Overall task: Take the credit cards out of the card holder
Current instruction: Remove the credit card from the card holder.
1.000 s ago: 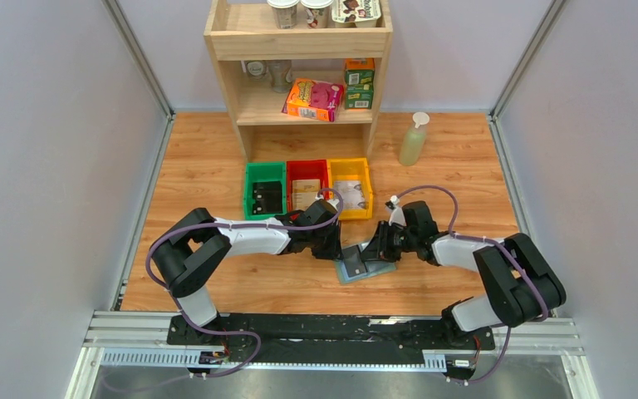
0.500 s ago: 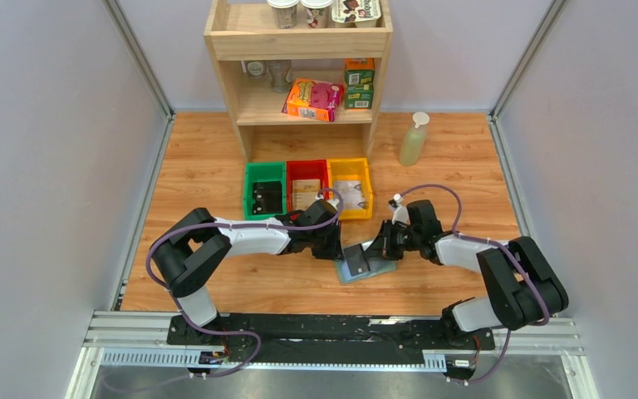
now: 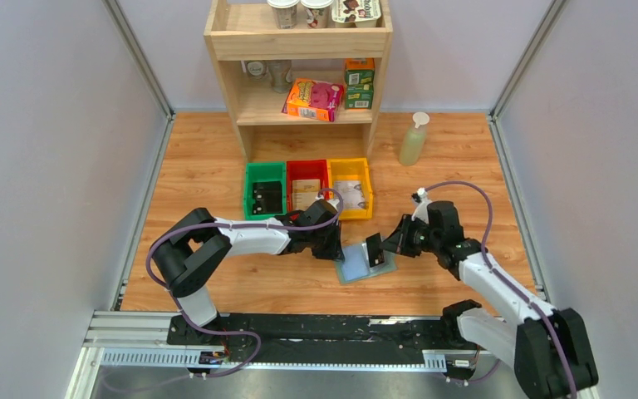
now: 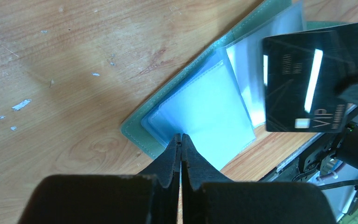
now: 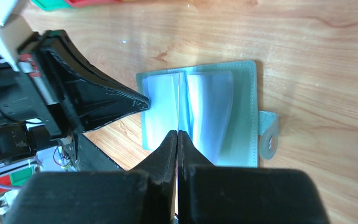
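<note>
Black fingers fill the bottom of both wrist views, and on each arm I see them pressed together. My right jaws are clamped on the black credit card (image 4: 314, 79), gripping it by one edge. From the left wrist camera I can see pale print and a bright stripe on its face. The card is out of its slot, held tilted just above the right half of the card holder (image 5: 244, 93).

The holder lies open on the wooden counter (image 3: 199, 174) between the two arms, on the near side of the bins. Its grey-green cover faces down and its pale blue sleeves face up, and the closure tab (image 5: 268, 135) sticks out from one side. My left jaws are closed with nothing between them, their tip resting on the sleeve at the holder's left edge. Whether other cards sit in the sleeves I cannot tell.

Beyond the holder a green bin (image 3: 248, 193), a red bin (image 3: 307, 165) and a yellow bin (image 3: 367, 187) stand side by side in a row. Behind them is a wooden shelf unit (image 3: 299, 46) carrying boxes and cups. A pale green bottle (image 3: 413, 143) with a white top stands to its right.
</note>
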